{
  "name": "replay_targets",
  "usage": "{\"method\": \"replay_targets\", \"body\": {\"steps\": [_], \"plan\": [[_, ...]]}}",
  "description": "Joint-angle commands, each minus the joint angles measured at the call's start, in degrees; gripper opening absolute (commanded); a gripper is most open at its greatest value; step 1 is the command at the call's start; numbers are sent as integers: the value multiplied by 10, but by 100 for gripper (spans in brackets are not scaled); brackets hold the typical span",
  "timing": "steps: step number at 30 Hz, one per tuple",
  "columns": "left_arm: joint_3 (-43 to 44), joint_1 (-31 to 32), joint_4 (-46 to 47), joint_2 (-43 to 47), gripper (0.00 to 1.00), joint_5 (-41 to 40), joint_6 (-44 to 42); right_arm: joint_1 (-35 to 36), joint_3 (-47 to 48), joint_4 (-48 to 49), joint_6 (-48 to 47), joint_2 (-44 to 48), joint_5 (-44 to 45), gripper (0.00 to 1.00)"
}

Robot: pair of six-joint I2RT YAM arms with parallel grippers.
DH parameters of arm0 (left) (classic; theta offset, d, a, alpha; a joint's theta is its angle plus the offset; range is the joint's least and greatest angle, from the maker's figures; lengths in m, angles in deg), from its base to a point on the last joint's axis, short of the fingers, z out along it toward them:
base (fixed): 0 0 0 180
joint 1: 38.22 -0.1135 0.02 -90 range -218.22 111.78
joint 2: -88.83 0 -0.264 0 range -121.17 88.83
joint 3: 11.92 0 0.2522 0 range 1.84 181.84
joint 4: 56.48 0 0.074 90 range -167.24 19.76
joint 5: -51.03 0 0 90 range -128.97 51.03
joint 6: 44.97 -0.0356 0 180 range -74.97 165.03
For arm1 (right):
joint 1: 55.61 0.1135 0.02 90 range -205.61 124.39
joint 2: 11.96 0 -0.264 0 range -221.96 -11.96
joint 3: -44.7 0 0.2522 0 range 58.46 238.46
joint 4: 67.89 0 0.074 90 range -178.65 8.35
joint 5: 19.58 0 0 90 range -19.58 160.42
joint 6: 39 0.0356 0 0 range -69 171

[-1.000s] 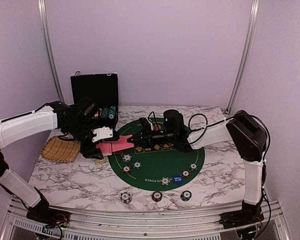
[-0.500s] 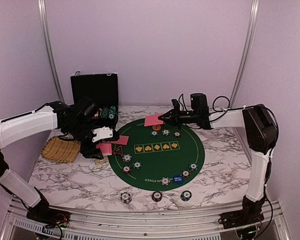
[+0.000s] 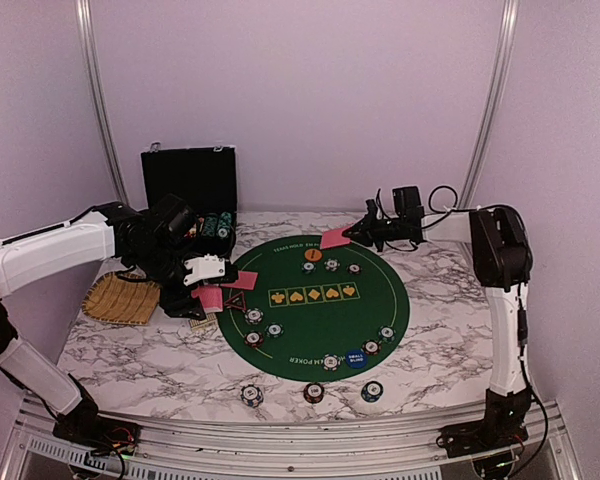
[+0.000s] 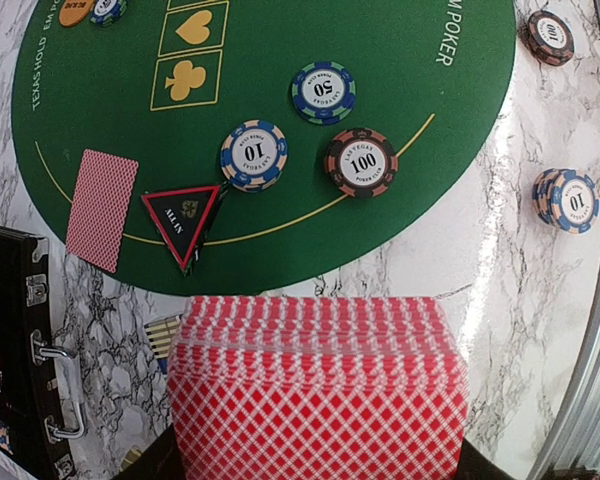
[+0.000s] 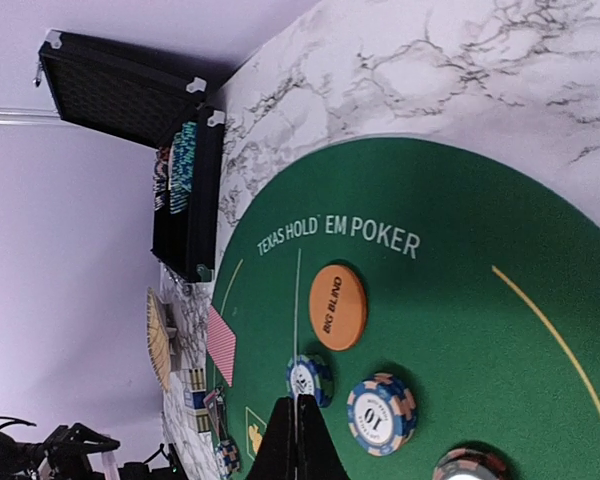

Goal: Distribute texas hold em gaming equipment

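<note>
Since half a second earlier, the right gripper (image 3: 353,236) had swung its red-backed card (image 3: 334,238) further toward the far right corner of the worktop (image 3: 440,330), past the far rim of the green mat (image 3: 310,322). Its fingers were clenched on that card, held in the air near the far edge. By the left edge, the left gripper (image 3: 205,286) grasped the deck (image 4: 320,400) and had not moved. One dealt card (image 4: 102,210) lay flat on the mat's left side, just beside the dark triangle (image 4: 185,222).

The step in hand looked like dealing to the far seat. The next move would call for lowering the card flat near the far chips, releasing it, then returning to the deck.

I counted twelve poker chips (image 4: 362,160) or short stacks, in four threes: far, left and near-right on the mat, and three along the near edge off it. There was also one orange disc (image 5: 337,306), one blue disc (image 3: 356,358), one triangle, and one loose card beside the deck.
</note>
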Motion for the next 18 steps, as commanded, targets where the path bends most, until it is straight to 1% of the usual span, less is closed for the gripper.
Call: {"method": "replay_targets", "body": {"steps": [1,12,15,16,18], "plan": [[19,-2,-10,5,22,2,1,2,47,-41,-31,-38,21,0],[20,-1,-11,3,22,1,3,-1,103,-37,-14,-93,30,0],[24,-2,-11,2,22,2,4,-1,123,-54,-21,-106,31,0],[24,-1,-11,2,22,3,4,-1,129,-63,-26,-109,34,0],[24,-1,-12,3,22,3,5,-1,139,-82,-38,-114,40,5]]}}
